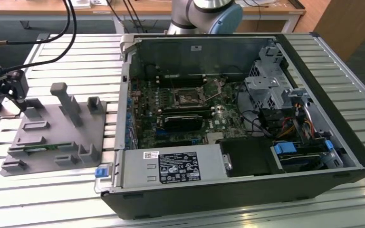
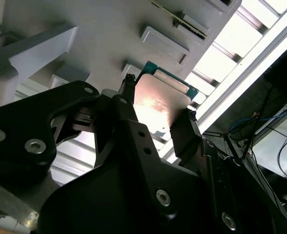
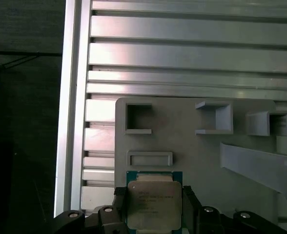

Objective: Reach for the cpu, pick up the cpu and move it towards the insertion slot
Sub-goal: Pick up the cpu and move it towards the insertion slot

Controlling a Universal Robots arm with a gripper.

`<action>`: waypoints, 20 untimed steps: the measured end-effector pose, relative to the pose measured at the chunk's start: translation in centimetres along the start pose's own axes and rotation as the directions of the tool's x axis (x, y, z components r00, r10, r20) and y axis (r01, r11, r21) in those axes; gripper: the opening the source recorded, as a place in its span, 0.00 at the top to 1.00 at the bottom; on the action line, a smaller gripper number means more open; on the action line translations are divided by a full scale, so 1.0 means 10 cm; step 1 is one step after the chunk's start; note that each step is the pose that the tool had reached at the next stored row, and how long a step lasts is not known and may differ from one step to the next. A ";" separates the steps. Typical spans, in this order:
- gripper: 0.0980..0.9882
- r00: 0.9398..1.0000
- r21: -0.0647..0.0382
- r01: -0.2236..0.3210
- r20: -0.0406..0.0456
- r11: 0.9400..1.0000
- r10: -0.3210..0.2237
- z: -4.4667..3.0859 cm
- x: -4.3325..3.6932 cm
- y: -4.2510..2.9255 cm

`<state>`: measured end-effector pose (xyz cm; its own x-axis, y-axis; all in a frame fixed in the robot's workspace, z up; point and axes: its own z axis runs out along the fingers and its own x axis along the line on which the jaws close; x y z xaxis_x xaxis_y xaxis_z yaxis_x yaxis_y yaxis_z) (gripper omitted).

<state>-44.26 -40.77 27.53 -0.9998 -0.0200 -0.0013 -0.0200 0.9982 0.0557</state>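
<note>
The cpu [image 3: 152, 207], a small square chip with a pale silvery top and green edge, sits between my gripper's [image 3: 154, 195] two black fingers, which press on its opposite sides. In the second wrist view the cpu [image 2: 159, 111] shines just above the grey plastic holder [image 2: 109, 34], with the gripper [image 2: 159, 100] shut on it. In the exterior view the gripper [image 1: 17, 102] hangs over the holder's [image 1: 49, 137] far corner at the exterior view's left. The insertion slot [image 1: 187, 98], a dark square framed in silver, lies inside the open computer case [image 1: 334, 118], well to the exterior view's right.
The holder carries upright posts [image 1: 65, 102] and a thin green memory stick [image 1: 40, 148]. Everything rests on a slatted metal table [image 1: 62, 52]. A black card [image 1: 182, 122] and drive cages [image 1: 268, 85] crowd the case around the socket. Cables [image 1: 55, 33] trail to the arm.
</note>
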 end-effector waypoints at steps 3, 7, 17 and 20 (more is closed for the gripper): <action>0.50 1.000 0.000 0.000 0.000 1.000 0.000 -0.014 0.000 0.001; 0.50 1.000 0.000 0.000 0.000 1.000 0.000 -0.035 0.000 0.002; 0.50 1.000 0.000 0.000 0.000 1.000 0.000 -0.085 0.000 0.008; 0.50 1.000 0.000 0.000 0.000 1.000 0.000 -0.106 0.000 0.011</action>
<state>-44.26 -40.72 28.60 -0.9998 -0.0199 -0.0011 -0.0200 0.9983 0.0555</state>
